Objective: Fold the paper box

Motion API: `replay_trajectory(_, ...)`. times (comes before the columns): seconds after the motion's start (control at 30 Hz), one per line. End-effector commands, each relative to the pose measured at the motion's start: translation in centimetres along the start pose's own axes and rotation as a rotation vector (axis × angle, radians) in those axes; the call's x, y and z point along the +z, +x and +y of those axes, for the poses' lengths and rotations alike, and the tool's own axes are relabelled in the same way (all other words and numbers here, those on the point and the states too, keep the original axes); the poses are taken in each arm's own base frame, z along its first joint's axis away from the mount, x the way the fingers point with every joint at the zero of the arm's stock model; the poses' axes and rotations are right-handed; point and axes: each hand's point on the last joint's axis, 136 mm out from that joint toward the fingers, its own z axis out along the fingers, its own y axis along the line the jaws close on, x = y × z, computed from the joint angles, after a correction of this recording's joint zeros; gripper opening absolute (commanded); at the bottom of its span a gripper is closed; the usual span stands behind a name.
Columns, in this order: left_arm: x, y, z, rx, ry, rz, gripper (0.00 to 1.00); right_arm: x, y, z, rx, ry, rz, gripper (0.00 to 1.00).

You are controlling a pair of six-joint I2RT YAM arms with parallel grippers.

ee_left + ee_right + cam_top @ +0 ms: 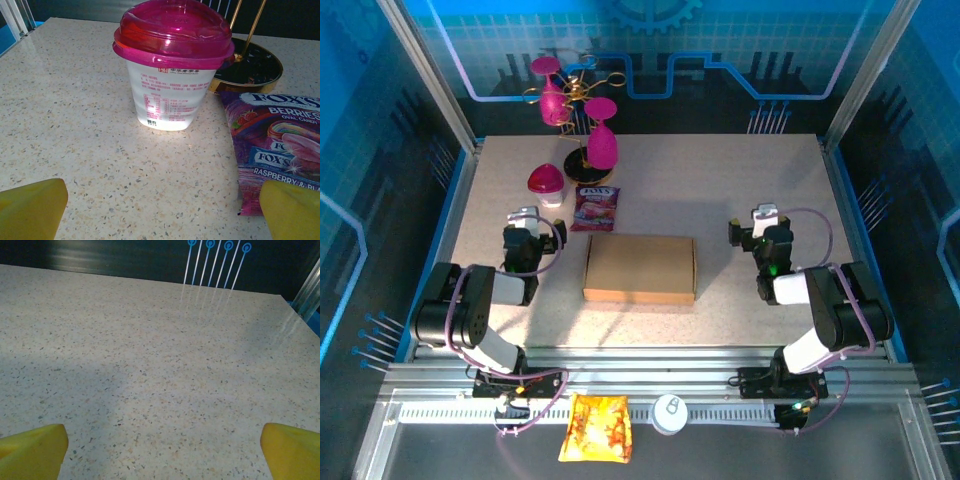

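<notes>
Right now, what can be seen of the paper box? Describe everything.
The paper box is plain brown cardboard, unprinted, lying low and flat as a wide rectangle on the speckled table, midway between the two arms. Nothing rests on it. The candy packet lies just beyond its far left corner; whether they touch cannot be told.

I count 1 paper box, 1 candy packet, 1 pink-lidded cup, 1 gold stand, 1 orange packet, 1 white disc
</notes>
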Motion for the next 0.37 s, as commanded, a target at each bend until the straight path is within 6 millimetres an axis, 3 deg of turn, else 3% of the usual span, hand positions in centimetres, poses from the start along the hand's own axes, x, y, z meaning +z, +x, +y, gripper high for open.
replay_trajectory(0.0, -0.02, -0.9, 0.25, -0.025, -0.009, -0.022, 0.99, -0.05, -0.28, -0.02, -0.003, 0.022, -0.009, 1.0)
replay_trajectory(0.33, -0.02, -0.89, 0.28, -0.022, -0.01, -0.022, 0.99, -0.08, -0.21, -0.07, -0.002, 0.022, -0.009, 1.0)
